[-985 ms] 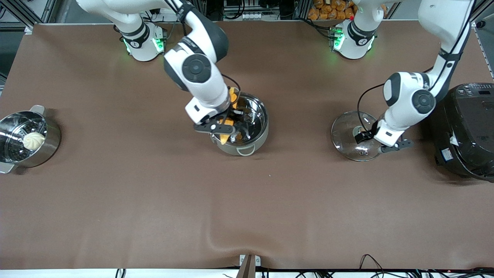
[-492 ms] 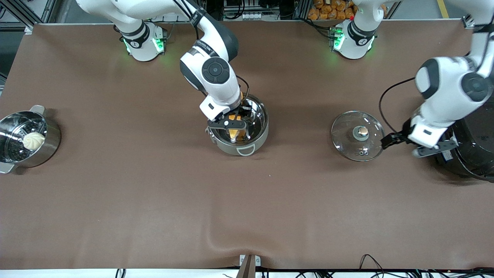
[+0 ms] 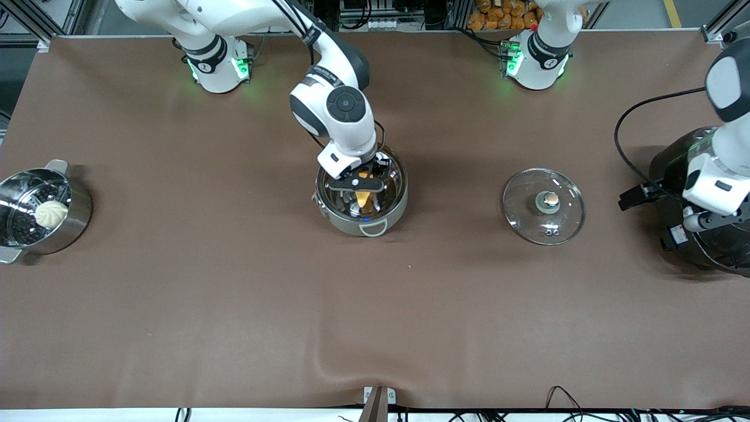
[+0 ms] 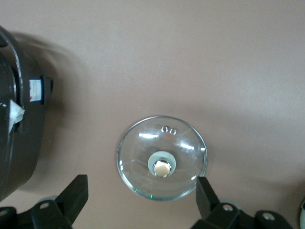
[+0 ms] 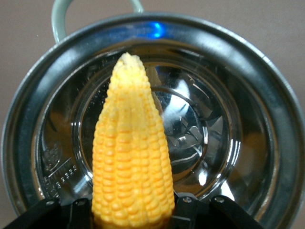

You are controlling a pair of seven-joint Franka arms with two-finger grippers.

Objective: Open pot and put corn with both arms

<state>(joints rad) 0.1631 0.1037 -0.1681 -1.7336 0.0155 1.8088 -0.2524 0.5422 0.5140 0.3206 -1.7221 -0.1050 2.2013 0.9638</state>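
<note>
The pot [image 3: 397,206] stands open at the table's middle, its shiny steel inside [image 5: 224,129] bare. My right gripper [image 3: 358,186] hangs over the pot's mouth, shut on the thick end of the orange-yellow corn [image 3: 364,200], whose tapered tip [image 5: 127,62] points down into the pot. The glass lid [image 3: 544,206] with its copper-coloured knob [image 4: 162,168] lies flat on the table toward the left arm's end. My left gripper [image 3: 668,209] is up in the air between the lid and the black cooker, open, with nothing between its fingers [image 4: 76,192].
The big black cooker [image 3: 712,199] sits at the left arm's end of the table. At the right arm's end stands a steel steamer pot [image 3: 76,220] holding a white bun [image 3: 51,214]. The brown cloth has a wrinkle near the front edge [image 3: 328,366].
My left gripper has risen from the lid and drawn away toward the cooker, still open. My right gripper has carried the corn from the pot's rim to over its middle.
</note>
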